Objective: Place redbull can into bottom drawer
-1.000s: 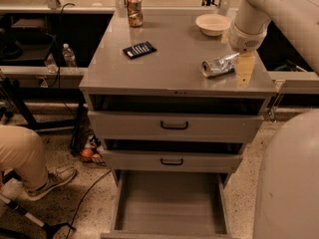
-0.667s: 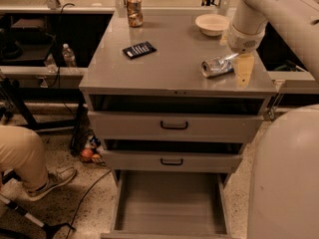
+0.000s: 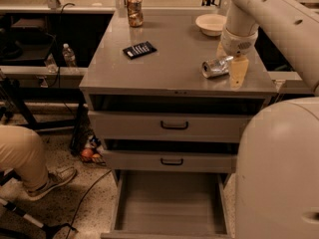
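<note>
Currently the pincer (image 3: 230, 63) is hanging at the table's (image 3: 174, 68) 4 o'clock edge, right at the redbull can (image 3: 215, 67), which is lying on its side; it is spread, not yet pinching. At 6 o'clock the bottom drawer (image 3: 169, 203) is standing pulled out, presumably awaiting the can.

No legible text, brand, number or sign anywhere: none on the redbull can (image 3: 215, 67) lying sideways on the bench (image 3: 174, 68), nor on the bronze can (image 3: 134, 10) or dark flat packet (image 3: 139, 50). Claw (image 3: 230, 63) low at the redbull can's right end.
</note>
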{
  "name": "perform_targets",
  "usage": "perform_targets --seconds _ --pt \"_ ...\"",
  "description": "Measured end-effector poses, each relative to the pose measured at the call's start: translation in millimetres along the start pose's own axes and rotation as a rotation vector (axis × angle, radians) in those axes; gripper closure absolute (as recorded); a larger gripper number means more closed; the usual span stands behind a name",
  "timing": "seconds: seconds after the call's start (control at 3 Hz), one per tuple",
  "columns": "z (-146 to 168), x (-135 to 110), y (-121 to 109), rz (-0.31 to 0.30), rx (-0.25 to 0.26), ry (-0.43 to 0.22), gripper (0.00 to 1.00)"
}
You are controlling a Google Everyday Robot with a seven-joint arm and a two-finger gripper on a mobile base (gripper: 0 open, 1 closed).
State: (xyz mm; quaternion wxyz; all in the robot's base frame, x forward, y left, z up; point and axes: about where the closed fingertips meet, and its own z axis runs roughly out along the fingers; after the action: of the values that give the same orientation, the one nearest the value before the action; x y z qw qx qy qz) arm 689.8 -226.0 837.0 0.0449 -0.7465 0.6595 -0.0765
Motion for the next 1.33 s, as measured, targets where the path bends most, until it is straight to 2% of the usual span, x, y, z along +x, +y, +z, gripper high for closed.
perform_targets --seconds 0.33,0.67,1.0,1.33 --pt "4 0 4 -0.012 -0.031 0.021 0.47" --pt "-3 3 6 -0.006 -0.03 0.019 0.71" --pt "-27 4 17 0.017 0.005 -0.029 0.99" --pt "-61 2 50 0.075 0.032 -0.107 1.0"
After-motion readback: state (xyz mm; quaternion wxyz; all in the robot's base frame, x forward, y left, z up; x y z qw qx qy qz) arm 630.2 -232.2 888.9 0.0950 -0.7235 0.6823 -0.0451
